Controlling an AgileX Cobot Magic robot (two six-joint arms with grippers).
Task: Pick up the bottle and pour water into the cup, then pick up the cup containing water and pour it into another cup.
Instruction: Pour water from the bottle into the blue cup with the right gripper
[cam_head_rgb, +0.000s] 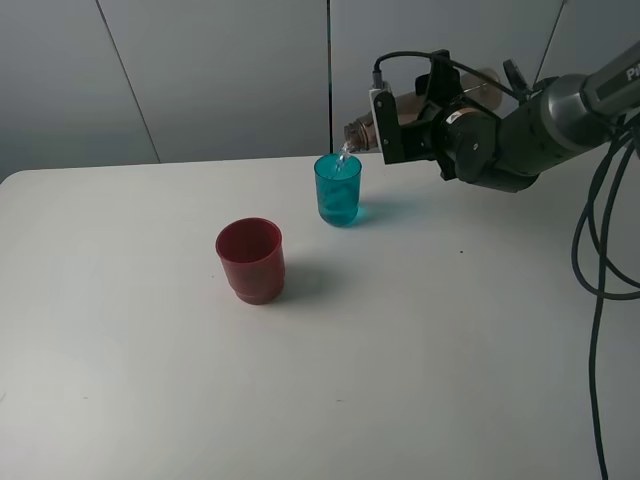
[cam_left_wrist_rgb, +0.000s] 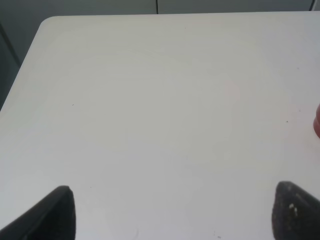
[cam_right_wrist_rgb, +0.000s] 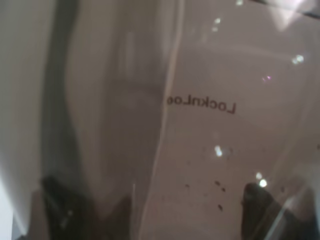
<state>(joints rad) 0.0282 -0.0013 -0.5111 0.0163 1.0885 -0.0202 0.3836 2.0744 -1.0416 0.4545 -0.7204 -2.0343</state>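
Observation:
My right gripper (cam_head_rgb: 403, 122) is shut on the smoky bottle (cam_head_rgb: 360, 130), which lies tipped almost level above the table. Its mouth hangs just over the rim of the teal cup (cam_head_rgb: 338, 190), and a thin stream of water falls into that cup, which holds some water. The dark red cup (cam_head_rgb: 250, 260) stands upright to the front left of the teal one, apart from both arms. In the right wrist view the bottle wall (cam_right_wrist_rgb: 200, 125) with mirrored lettering fills the picture. My left gripper (cam_left_wrist_rgb: 172, 212) is open over bare table, and a sliver of the red cup (cam_left_wrist_rgb: 317, 120) shows at the picture's edge.
The white table (cam_head_rgb: 450, 350) carries only the two cups. Black cables (cam_head_rgb: 600, 250) hang down at the far right beside the right arm. A grey panelled wall (cam_head_rgb: 200, 70) stands behind the table's rear edge.

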